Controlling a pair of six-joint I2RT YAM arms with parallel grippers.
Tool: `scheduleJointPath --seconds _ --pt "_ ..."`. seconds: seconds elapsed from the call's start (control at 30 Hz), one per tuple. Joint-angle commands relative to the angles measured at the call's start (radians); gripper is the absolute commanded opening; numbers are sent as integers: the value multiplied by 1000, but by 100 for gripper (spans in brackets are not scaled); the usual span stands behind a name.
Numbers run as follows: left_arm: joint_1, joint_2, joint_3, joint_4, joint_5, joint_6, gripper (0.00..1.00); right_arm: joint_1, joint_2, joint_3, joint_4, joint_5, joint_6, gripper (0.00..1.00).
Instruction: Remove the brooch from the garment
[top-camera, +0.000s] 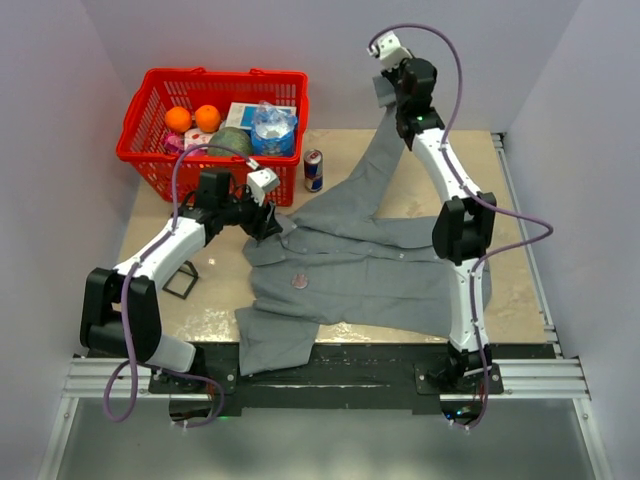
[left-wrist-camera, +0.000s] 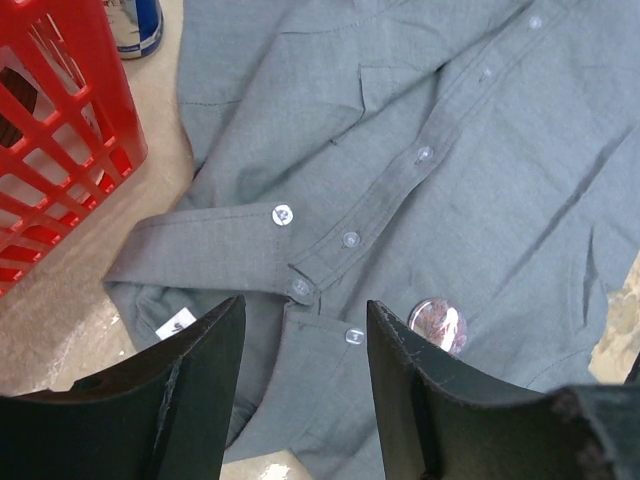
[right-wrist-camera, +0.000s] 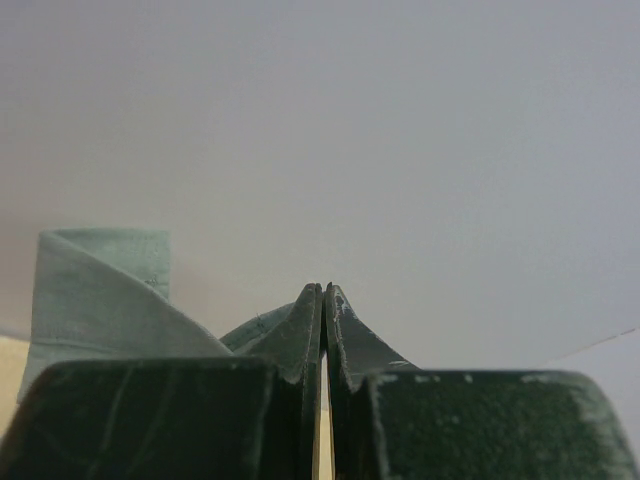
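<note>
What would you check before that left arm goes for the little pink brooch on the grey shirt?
1. Brooch in plain sight, uncovered: ok.
2. Left gripper open, nothing between its fingers: ok.
3. Left gripper lined up over the brooch: not ok, it hangs by the collar.
4. Right gripper shut on a raised sleeve of the grey shirt: ok.
5. Cloth around the brooch lying flat: ok.
6. How the brooch is fastened: cannot tell.
</note>
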Motion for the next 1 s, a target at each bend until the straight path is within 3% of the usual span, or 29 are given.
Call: scheduleJointPath --seconds 0.0,0.13,0.2,0.27,0.33,0.4,0.5,0.57,0.63,0.67,0.8,0.97 --pt "-5 8 54 -52 14 87 56 31 58 135 291 120 -126 0" --pt "-6 6 56 -102 4 140 56 3 168 198 337 186 -194 0" --pt "-6 6 56 -118 -3 159 56 -6 187 150 485 249 -216 0" --pt "-6 6 53 -142 -16 187 56 -2 193 145 460 356 -187 36" --pt "-6 5 51 -164 -19 208 56 3 146 94 312 344 -54 62" --pt "-6 0 47 -175 -13 222 56 3 43 15 100 309 111 66" --pt "-6 -1 38 -201 26 272 57 -9 -115 -104 -207 106 313 69" --pt "-8 5 32 -237 64 332 57 -8 -228 -244 -349 -230 312 66" --pt "-16 23 31 -273 69 380 57 -6 -386 -464 -423 -538 210 67" --pt "-16 29 31 -285 73 395 57 -2 -425 -524 -518 -609 168 69" --pt "-19 37 33 -331 69 443 57 6 -460 -667 -735 -679 70 77" --pt "-25 34 19 -345 66 446 57 6 -466 -793 -819 -704 31 80"
